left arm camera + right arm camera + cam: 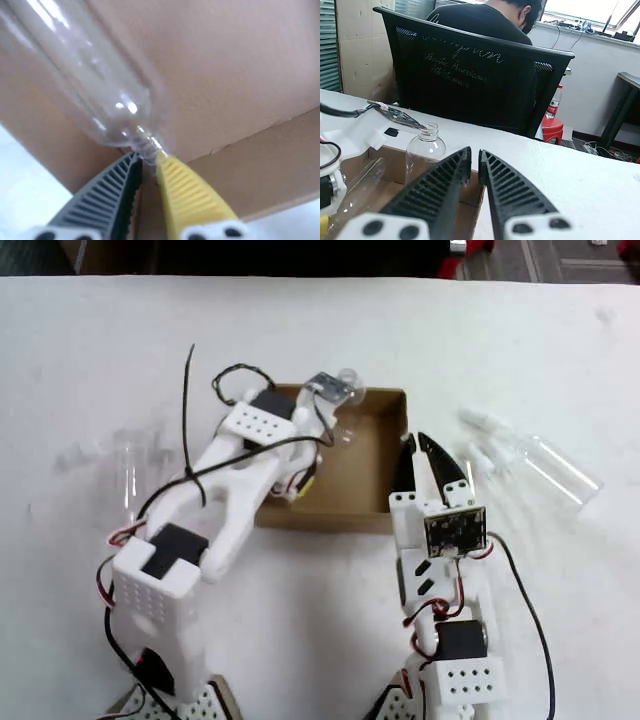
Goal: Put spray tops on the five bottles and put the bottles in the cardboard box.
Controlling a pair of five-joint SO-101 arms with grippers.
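**Bottle held by its neck inside the cardboard box**

Left gripper (147,160) is over the cardboard box (365,475). It pinches a clear bottle (85,70) by the screw part of its neck. The grey finger (107,190) is on one side of the neck and the yellow finger (185,195) is on the other. The body of the bottle sticks out over the brown floor of the box. No spray top is on it.

A second clear bottle (424,150) stands up straight inside the box, near one of its walls. Its mouth is bare too.

The right gripper (415,440) sits just outside the box, right next to its side wall. Its two black fingers (445,180) are pulled close together, with only a thin slit between them. They hold nothing.

One more clear bottle (560,472) lies on its side on the white table (300,330). It is well away from the box, on the same side as the right gripper. Small white spray tops (480,423) lie between that bottle and the box.

On the other side of the box there are faint clear bottles (130,475) on the table. I cannot tell how many.
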